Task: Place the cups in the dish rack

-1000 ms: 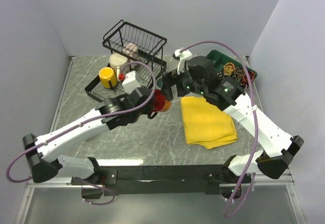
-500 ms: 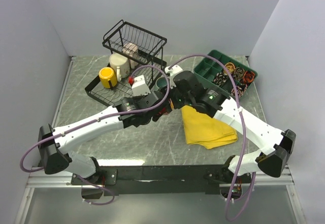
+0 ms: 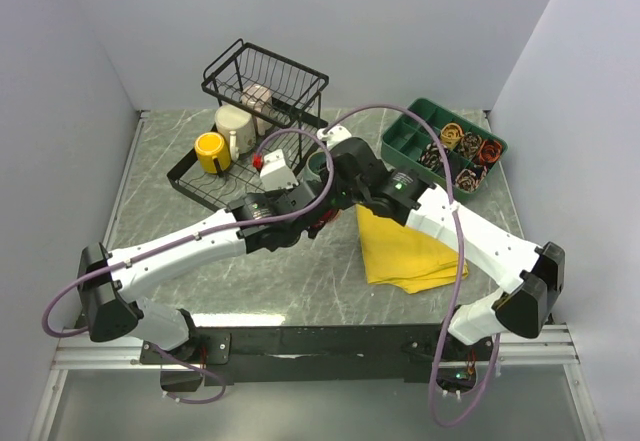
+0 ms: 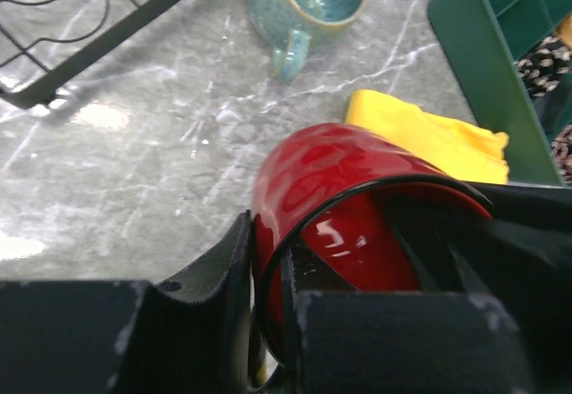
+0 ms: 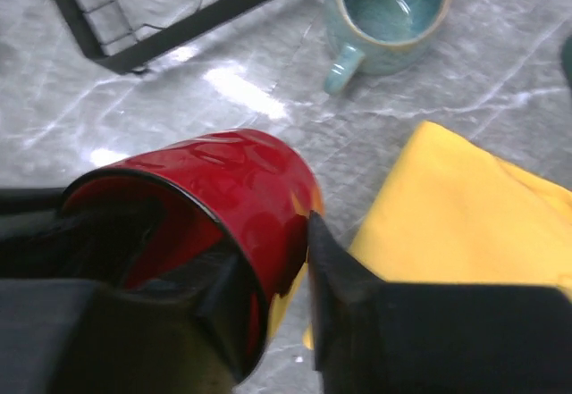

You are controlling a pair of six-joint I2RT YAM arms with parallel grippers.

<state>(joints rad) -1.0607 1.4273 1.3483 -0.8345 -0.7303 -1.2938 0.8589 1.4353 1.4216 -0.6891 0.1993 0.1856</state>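
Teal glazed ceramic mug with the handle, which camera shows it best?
Right wrist: the teal glazed ceramic mug stands upright, its inside and handle clear, only its far rim cropped. Left wrist cuts off more of its opening. From the top camera only a sliver shows beside the right arm.

Beneath me, the marble table (image 3: 300, 271) carries the rack (image 3: 185, 183) at the back. Just right of it stands a teal cup (image 4: 308, 1), then a yellow cloth (image 3: 410, 251), apparently folded, and farthest right a green tray (image 3: 402, 141).
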